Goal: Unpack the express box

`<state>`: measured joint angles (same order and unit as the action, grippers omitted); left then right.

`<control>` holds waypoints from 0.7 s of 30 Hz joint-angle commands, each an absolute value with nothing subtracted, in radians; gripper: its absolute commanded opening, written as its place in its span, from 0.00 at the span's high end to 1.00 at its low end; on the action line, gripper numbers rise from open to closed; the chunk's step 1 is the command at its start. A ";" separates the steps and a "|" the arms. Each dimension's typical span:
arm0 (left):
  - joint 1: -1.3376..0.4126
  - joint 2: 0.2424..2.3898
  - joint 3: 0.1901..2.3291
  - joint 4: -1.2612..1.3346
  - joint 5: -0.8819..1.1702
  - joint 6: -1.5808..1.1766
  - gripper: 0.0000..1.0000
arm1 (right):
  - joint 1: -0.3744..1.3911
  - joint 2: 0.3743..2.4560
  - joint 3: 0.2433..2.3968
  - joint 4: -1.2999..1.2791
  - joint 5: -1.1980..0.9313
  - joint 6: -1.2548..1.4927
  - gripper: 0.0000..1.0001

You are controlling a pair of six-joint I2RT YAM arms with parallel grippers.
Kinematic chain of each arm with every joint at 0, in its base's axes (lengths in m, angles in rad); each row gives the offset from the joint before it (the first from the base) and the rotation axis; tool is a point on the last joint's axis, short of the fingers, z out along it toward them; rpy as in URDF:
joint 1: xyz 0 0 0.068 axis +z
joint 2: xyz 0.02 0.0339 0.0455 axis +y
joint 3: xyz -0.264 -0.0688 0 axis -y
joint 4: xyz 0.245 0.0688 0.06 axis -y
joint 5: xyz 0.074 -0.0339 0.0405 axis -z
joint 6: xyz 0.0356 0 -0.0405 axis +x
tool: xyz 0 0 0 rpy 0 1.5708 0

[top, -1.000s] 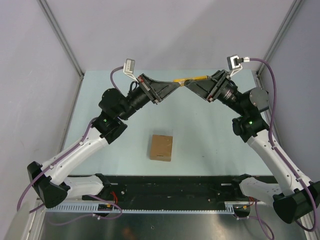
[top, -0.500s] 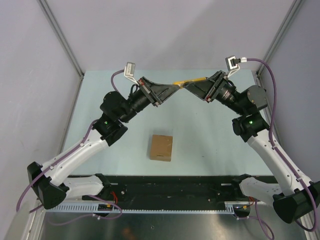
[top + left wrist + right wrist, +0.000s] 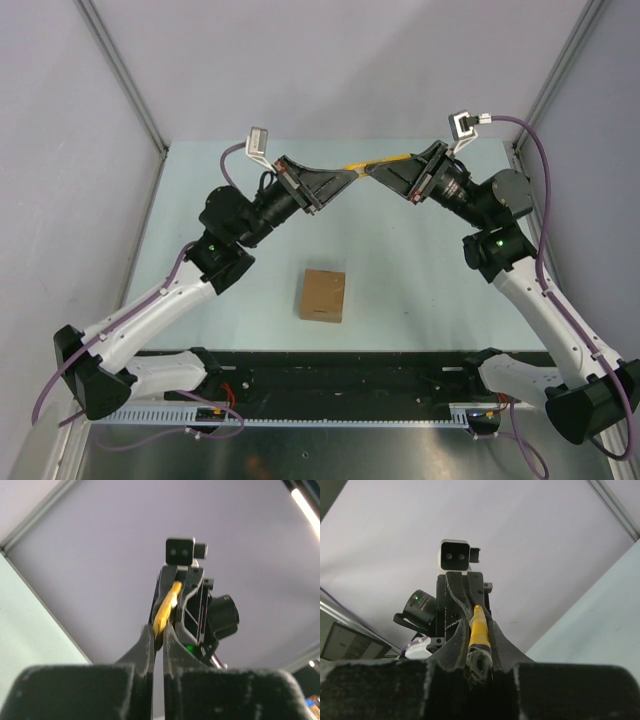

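The utility knife (image 3: 382,159) is clenched from opposite ends by the left end effector (image 3: 354,174) and right end effector (image 3: 372,171); the express box (image 3: 322,295) is seen on the bench (image 3: 420,290), well apart.

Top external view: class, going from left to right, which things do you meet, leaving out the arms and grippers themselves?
The left wrist camera → express box → utility knife → right wrist camera.
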<state>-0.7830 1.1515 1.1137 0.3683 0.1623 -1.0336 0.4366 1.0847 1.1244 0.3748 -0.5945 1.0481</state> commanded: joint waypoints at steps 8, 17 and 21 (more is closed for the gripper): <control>-0.785 1.106 1.106 0.347 0.146 -0.910 0.00 | 0.414 1.063 1.175 0.383 -0.592 1.011 1.00; -0.706 1.060 1.120 0.347 0.309 -0.796 0.01 | 0.388 1.055 1.175 0.403 -0.706 1.023 1.00; -0.677 1.118 1.192 0.339 0.523 -0.740 0.00 | 0.390 1.057 1.175 0.432 -0.771 1.051 1.00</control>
<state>-0.6952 1.0760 1.1122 0.3294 0.3023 -0.8249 0.3916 1.0801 1.1282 0.3683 -0.6781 1.0286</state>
